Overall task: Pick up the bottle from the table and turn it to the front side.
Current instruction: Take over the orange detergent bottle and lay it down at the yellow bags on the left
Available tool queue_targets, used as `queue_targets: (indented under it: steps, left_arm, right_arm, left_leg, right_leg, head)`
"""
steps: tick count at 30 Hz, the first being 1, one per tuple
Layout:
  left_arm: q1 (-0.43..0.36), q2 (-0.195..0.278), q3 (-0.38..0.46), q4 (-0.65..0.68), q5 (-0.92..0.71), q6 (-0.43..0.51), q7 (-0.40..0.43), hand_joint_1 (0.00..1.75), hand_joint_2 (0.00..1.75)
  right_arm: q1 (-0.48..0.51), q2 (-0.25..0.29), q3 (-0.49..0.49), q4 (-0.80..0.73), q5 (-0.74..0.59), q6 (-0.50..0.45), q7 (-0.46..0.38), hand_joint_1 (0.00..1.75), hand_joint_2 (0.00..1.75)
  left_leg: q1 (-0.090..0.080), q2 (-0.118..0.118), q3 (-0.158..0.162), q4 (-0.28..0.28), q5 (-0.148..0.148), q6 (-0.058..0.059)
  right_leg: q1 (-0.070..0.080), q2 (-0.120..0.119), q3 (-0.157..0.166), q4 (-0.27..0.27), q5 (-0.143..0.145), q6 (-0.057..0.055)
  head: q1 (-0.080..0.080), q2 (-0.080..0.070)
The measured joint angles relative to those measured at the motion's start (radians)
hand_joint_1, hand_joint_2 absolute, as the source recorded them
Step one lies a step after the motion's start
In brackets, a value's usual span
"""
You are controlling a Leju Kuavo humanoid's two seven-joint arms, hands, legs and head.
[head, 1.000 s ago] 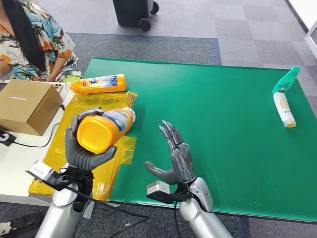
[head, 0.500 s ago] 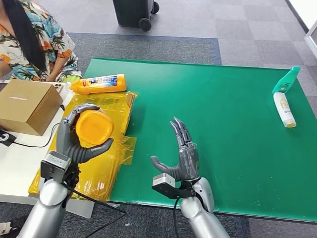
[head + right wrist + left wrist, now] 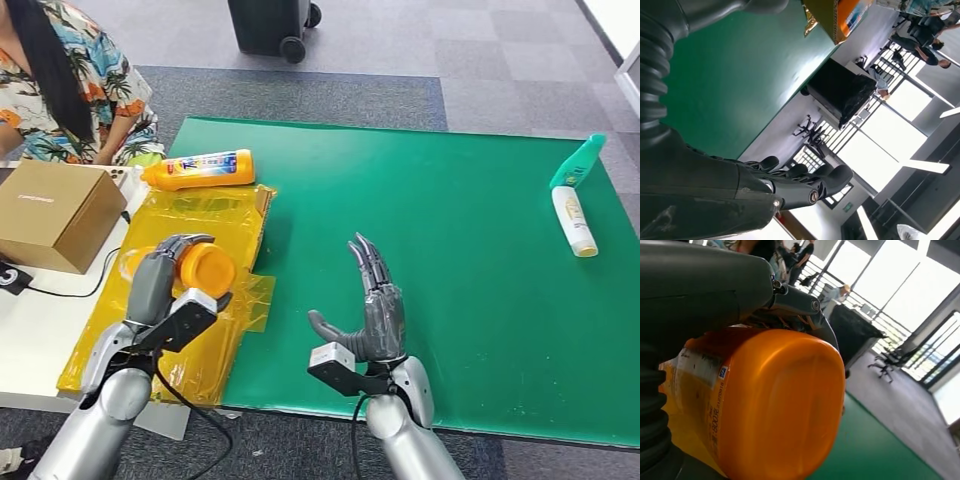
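Orange bottle (image 3: 202, 268) clasped in the left hand (image 3: 162, 285), base toward the camera, fingers curled over it, above the yellow sheet (image 3: 219, 215) at the green mat's (image 3: 453, 250) edge. Right hand (image 3: 373, 315) raised over the mat, fingers apart, holding nothing.

We see the head view evenly and brightly lit, sharp across the green mat (image 3: 453, 250), with only soft, faint shadows under the hands and glossy highlights on the yellow plastic sheet (image 3: 211, 215). In both wrist views the windows (image 3: 904, 285) are blown out to white, so light comes from them. The bottle (image 3: 772, 400) is close, slightly soft, with a glossy sheen. The right hand (image 3: 764, 192) reads dark, nearly silhouetted against the glare.
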Motion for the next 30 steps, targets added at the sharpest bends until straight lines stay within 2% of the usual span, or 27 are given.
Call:
queue_targets:
  steps: [5, 11, 15, 24, 30]
  left_arm:
    - [-0.004, 0.008, -0.002, 0.095, -0.121, -0.022, 0.131, 1.75, 1.75]
    - [-0.044, 0.007, -0.002, 0.195, -0.179, -0.014, 0.183, 1.75, 1.75]
    - [-0.079, 0.001, 0.004, 0.264, -0.222, -0.003, 0.207, 0.0, 1.75]
    - [-0.105, -0.023, 0.046, 0.367, -0.263, 0.02, 0.219, 0.0, 1.75]
    - [-0.106, -0.031, 0.063, 0.376, -0.228, 0.0, 0.16, 0.0, 1.75]
  right_arm:
    - [0.004, 0.0, -0.003, -0.014, 0.012, 0.0, 0.025, 0.0, 1.75]
    - [0.005, 0.0, -0.001, -0.019, 0.012, 0.0, 0.045, 0.0, 1.75]
    - [0.003, 0.0, 0.011, -0.019, 0.007, 0.001, 0.055, 0.0, 1.75]
    - [-0.005, -0.003, 0.05, -0.019, -0.002, 0.001, 0.077, 0.0, 1.75]
    - [-0.007, -0.009, 0.076, -0.019, -0.018, 0.001, 0.079, 0.0, 1.75]
  left_leg:
    - [0.0, 0.0, 0.0, 0.0, 0.0, 0.0]
    - [0.0, 0.0, 0.0, 0.0, 0.0, 0.0]
    - [0.0, 0.0, 0.001, 0.0, 0.0, -0.001]
    - [0.0, 0.0, 0.001, 0.0, 0.001, -0.002]
    - [0.0, 0.0, 0.001, 0.0, 0.001, -0.001]
  right_leg:
    - [0.0, 0.0, 0.0, 0.0, 0.0, 0.0]
    - [0.0, 0.0, 0.0, 0.0, 0.0, 0.0]
    - [0.0, 0.0, 0.0, 0.0, 0.0, -0.001]
    - [0.0, 0.0, 0.0, 0.001, 0.0, -0.001]
    - [0.0, 0.0, 0.001, 0.001, 0.0, 0.0]
  head:
    - [0.0, 0.0]
    - [0.0, 0.0]
    - [0.0, 0.0]
    - [0.0, 0.0]
    - [0.0, 0.0]
